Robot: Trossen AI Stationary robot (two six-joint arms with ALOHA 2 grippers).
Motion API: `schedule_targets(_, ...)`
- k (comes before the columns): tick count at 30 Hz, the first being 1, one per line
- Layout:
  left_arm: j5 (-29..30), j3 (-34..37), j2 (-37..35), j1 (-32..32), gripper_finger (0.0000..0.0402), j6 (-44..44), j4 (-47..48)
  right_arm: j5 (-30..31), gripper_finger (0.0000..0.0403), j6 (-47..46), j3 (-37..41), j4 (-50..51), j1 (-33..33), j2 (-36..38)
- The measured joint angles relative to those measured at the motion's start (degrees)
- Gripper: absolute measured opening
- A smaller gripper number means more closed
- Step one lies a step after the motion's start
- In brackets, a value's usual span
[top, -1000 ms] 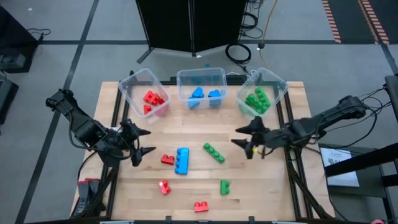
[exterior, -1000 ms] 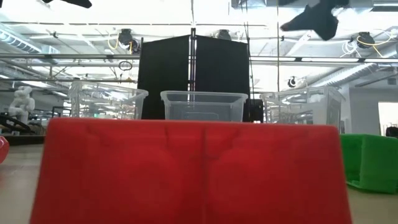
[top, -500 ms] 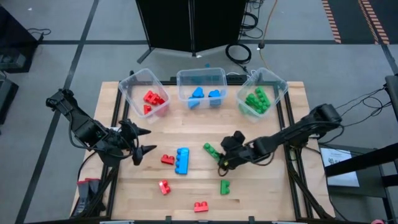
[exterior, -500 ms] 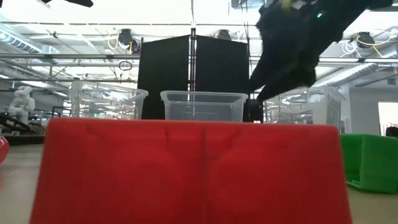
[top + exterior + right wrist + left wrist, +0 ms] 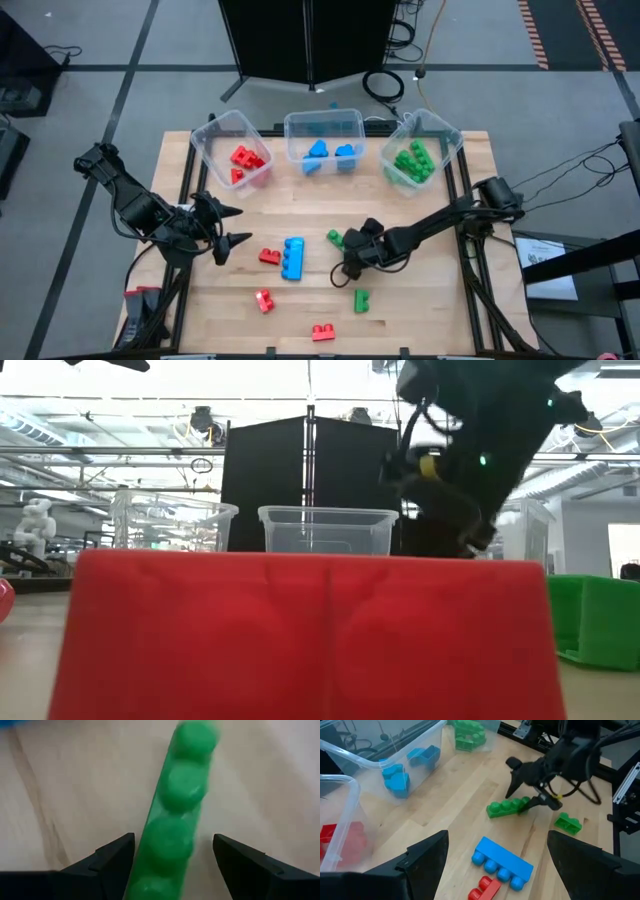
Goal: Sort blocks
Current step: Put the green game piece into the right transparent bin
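High view: the right gripper (image 5: 345,262) has reached to mid-desk over the long green four-stud plastic brick (image 5: 508,807). Its jaws are spread, one on each side of the brick's narrow width and not yet pinching it, lined up so that closing would probably clamp the long sides. The brick lies flat on the wooden desk (image 5: 430,310), just beside the blue studded plastic brick (image 5: 292,257). The left gripper (image 5: 228,227) waits with jaws spread near the desk's left edge, well apart. Green bricks already fill the clear plastic bin on the right (image 5: 443,133), likely this one's destination.
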State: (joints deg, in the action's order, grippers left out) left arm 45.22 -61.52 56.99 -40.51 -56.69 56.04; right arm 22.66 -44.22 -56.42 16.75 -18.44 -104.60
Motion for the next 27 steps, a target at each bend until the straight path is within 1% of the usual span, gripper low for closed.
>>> schedule_targets(1,-0.01,0.0,0.0,0.0,0.0336,0.01,0.01,-1.53,0.0265,-0.2,0.0,-0.01,0.02,-0.77)
schedule_targets(4,0.01,0.0,0.0,0.0,0.0336,0.3,0.45,-3.04,0.0262,-2.39,-0.31,0.17,0.09,-2.72)
schedule_targets(6,0.01,0.0,0.0,0.0,0.0336,0.44,0.66,-3.48,0.0248,-4.45,-0.37,1.2,0.09,-4.19)
schedule_targets(8,0.01,0.0,0.0,0.0,0.0336,0.44,0.69,-3.63,0.0216,-6.37,-0.46,1.33,-0.01,-5.04)
schedule_targets(11,0.01,0.0,0.0,0.0,0.0336,0.47,0.75,-3.57,0.0135,-7.97,-0.48,1.15,-0.37,-5.22)
schedule_targets(12,0.01,0.0,0.0,0.0,0.0336,0.49,0.76,-3.68,0.0116,-8.1,-0.43,1.3,-0.37,-5.1)
schedule_targets(16,0.02,0.0,0.0,0.0,0.0336,0.43,1.92,-4.52,0.0119,-7.53,-0.25,1.62,-0.1,-3.7)
schedule_targets(21,0.02,0.0,0.0,0.0,0.0336,0.42,2.84,-4.72,0.0119,-5.75,-1.2,3.75,0.76,0.78)
schedule_targets(24,0.02,0.0,0.01,0.0,0.0336,0.45,3.57,-2.87,0.0119,-2.37,-3.1,3.05,1.96,5.94)
schedule_targets(27,0.01,0.0,0.02,0.0,0.0336,1.38,3.5,1.56,0.0119,0.78,-4.1,5.27,3.67,11.27)
